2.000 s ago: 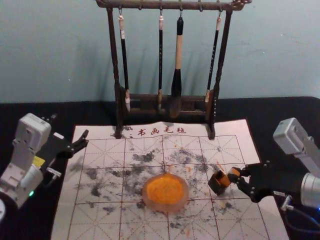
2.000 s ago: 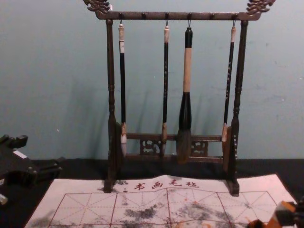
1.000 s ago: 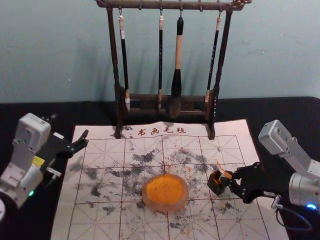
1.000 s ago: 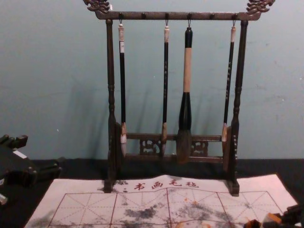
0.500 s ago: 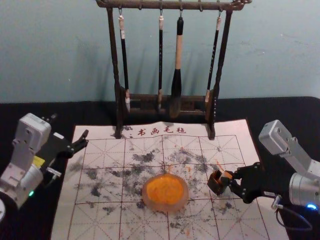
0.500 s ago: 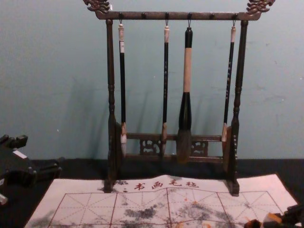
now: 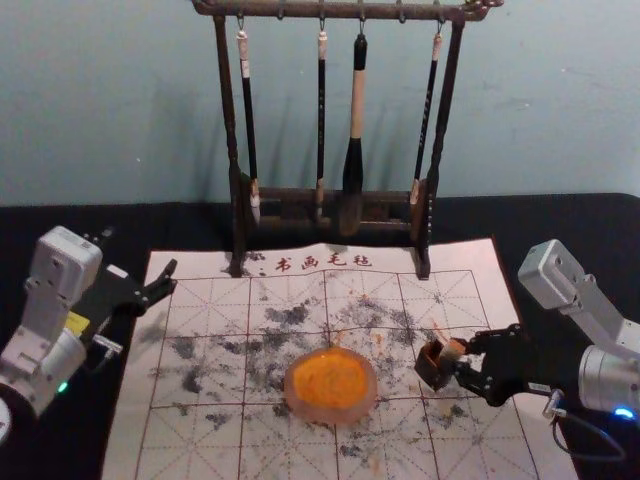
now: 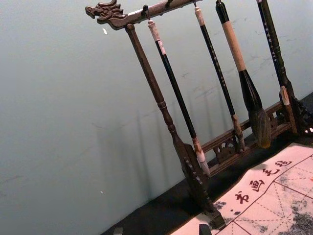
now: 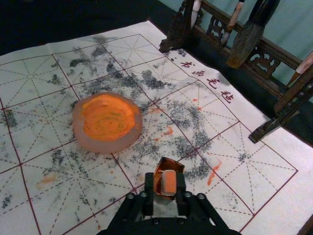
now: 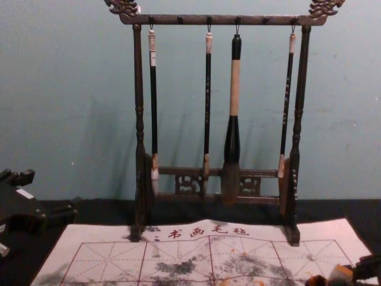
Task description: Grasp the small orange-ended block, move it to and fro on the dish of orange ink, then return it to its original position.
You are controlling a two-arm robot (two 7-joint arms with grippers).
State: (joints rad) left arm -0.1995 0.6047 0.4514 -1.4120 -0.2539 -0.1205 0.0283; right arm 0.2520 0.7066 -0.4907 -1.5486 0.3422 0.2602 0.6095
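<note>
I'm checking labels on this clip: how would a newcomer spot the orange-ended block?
On the gridded mat, find the round ink dish. To its right, a dark little box lies before the right gripper. The block is there: pale-sided, with a flat orange end, unlike the dark box.

Head view, vs. 2 s ago: R gripper has come left at mid-right of the frame, bringing the block left & slightly down, closer over the small dark box. Chest view, same gap: block's lower & further left, bottom right corner. Vs. 0.5 s ago: the gripper's 2 jaws have parted, w/ more of the block's pale side now uncovered betw. them.
</note>
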